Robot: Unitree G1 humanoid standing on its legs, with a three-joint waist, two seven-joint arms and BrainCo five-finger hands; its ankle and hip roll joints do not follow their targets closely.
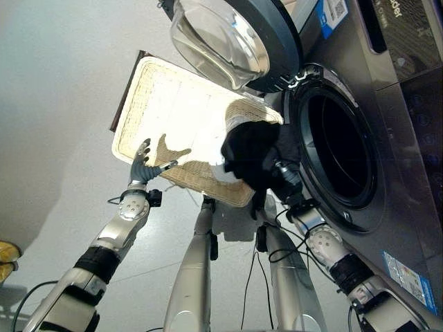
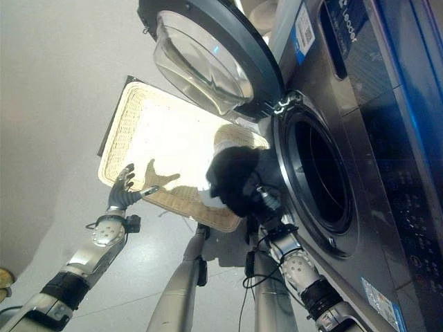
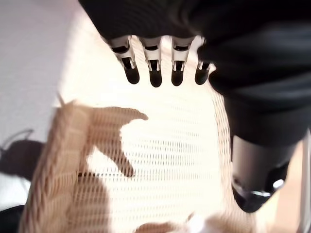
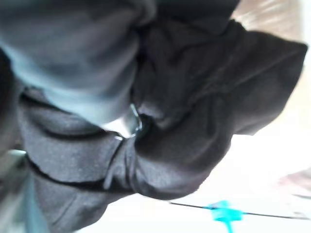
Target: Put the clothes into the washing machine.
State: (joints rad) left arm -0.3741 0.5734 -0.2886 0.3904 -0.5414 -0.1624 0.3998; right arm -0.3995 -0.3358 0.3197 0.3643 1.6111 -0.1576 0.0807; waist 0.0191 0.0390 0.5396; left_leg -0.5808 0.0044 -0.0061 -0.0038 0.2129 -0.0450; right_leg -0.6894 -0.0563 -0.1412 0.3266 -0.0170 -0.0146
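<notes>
Figure: transfer stage, with the washing machine (image 1: 387, 104) as landmark. I see its door (image 1: 228, 38) swung fully open and the drum opening (image 1: 339, 149) dark; I cannot tell whether any clothes already lie inside. A bundle of black clothing (image 1: 250, 155) hangs just outside the opening, over the basket corner nearest the machine, carried by my right hand (image 2: 266, 199). Dark fabric is bunched against that hand in the right wrist view, but the fingers are buried in it, so I cannot tell their state. The wicker basket (image 1: 149, 90) stands beside the machine, under the open door, a white piece of clothing lying in it. My left hand (image 1: 144, 166) rests at the basket's rim farthest from the machine, fingers straight and holding nothing. I judge 1 load lifted out but not yet in; pushing it through the opening is left.
</notes>
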